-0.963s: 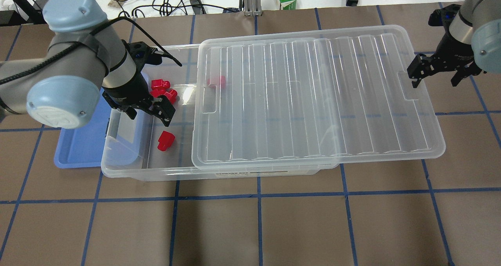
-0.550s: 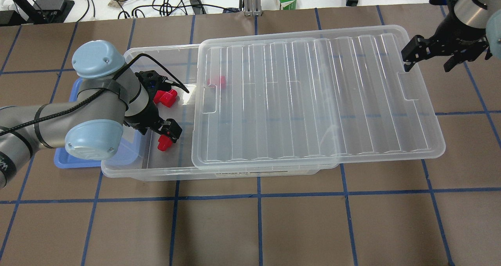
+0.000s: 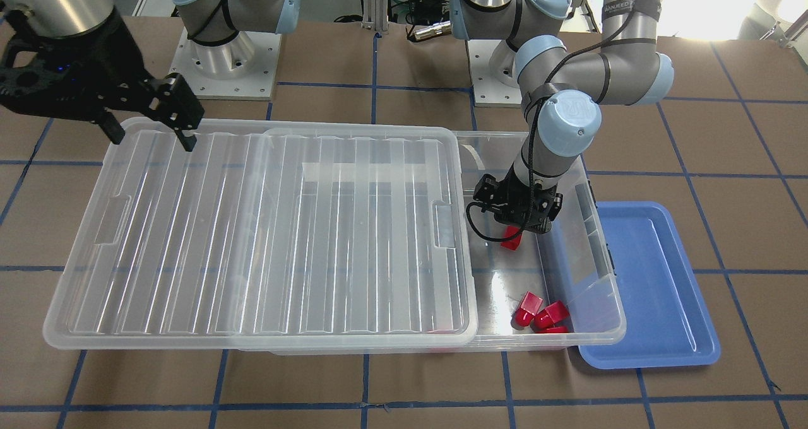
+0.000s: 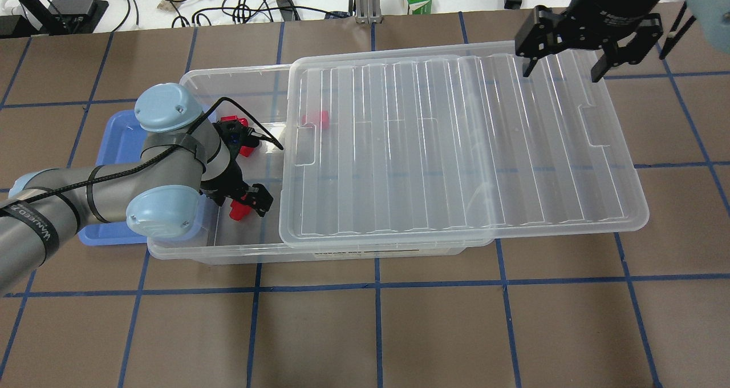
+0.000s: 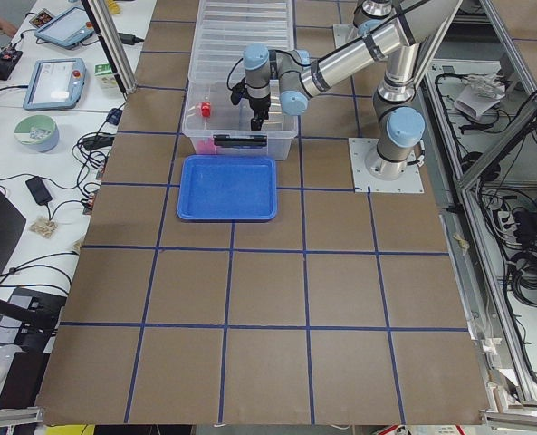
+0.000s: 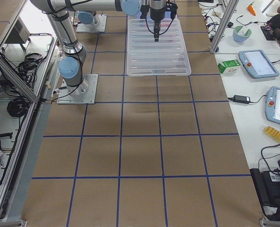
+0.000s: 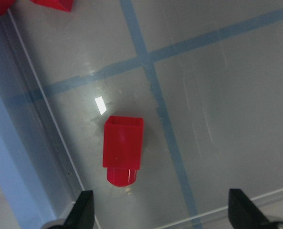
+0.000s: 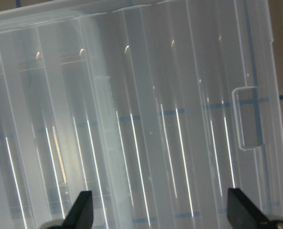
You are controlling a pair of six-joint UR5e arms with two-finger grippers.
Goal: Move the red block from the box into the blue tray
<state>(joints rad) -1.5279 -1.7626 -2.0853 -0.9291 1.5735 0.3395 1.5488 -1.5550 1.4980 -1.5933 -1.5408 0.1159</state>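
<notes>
The red block (image 7: 123,150) lies on the floor of the clear box (image 4: 228,250), stub end toward my wrist camera; it also shows in the front view (image 3: 511,240) and overhead (image 4: 236,211). My left gripper (image 7: 162,214) is open and low inside the box's uncovered end, directly over the block (image 4: 249,201), fingers either side and apart from it. The blue tray (image 4: 117,148) sits against the box's left end, partly under my left arm, and looks empty (image 3: 650,277). My right gripper (image 4: 564,54) is open and empty above the lid's far right edge.
The ribbed lid (image 4: 456,148) is slid right and covers most of the box. Several other red pieces (image 4: 245,142) lie at the box's far left corner, and one (image 4: 316,120) lies under the lid edge. The box wall (image 7: 31,143) runs close beside the block.
My left gripper has dropped almost straight down over the lone red block. My right arm has swung up and left, to over the lid's far edge.
</notes>
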